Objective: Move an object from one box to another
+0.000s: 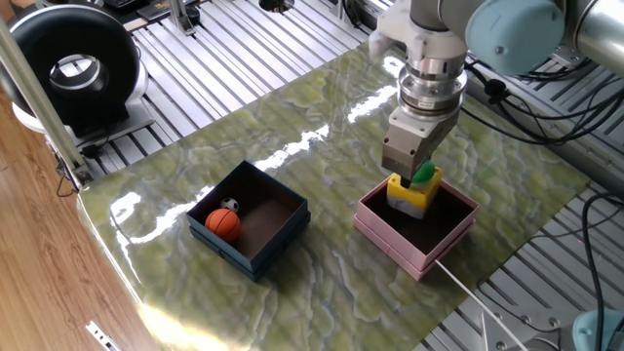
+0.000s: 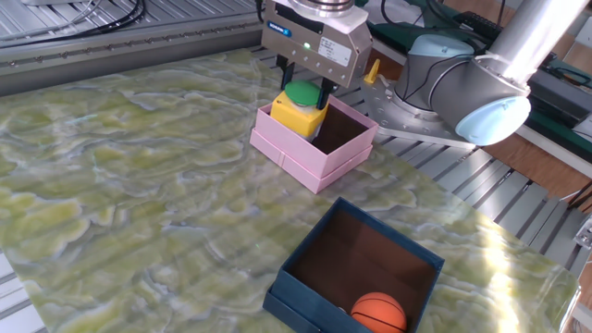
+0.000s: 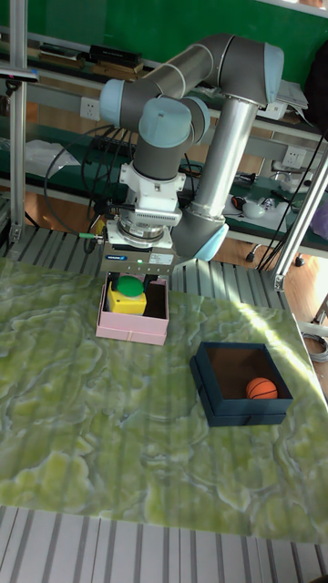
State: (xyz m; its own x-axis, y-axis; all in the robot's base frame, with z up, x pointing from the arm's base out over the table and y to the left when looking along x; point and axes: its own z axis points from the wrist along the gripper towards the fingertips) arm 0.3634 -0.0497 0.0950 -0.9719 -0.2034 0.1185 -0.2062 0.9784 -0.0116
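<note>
The two-finger gripper is hanging over the square pale pink box with a dark maroon inside, its fingers straddling the green round cap of a yellow block-shaped toy with a green button top; it is still gripping the toy, with the fingers closed on both sides of the cap. The yellow toy is sitting at the pink box's side away from the arm's base, standing well above the stepped rim and looking slightly tilted, maybe propped on the wall. To do this step well, I judge the toy should be resting flat inside before the fingers part, then the arm should be going straight up so the fingers are not snagging the cap or dragging the light box. The pink box is standing near the marbled green tabletop edge beside the arm. The square dark navy-blue box with low walls is sitting well apart toward the opposite edge, holding a small orange basketball in one corner with a smaller black-and-white ball touching it.
</note>
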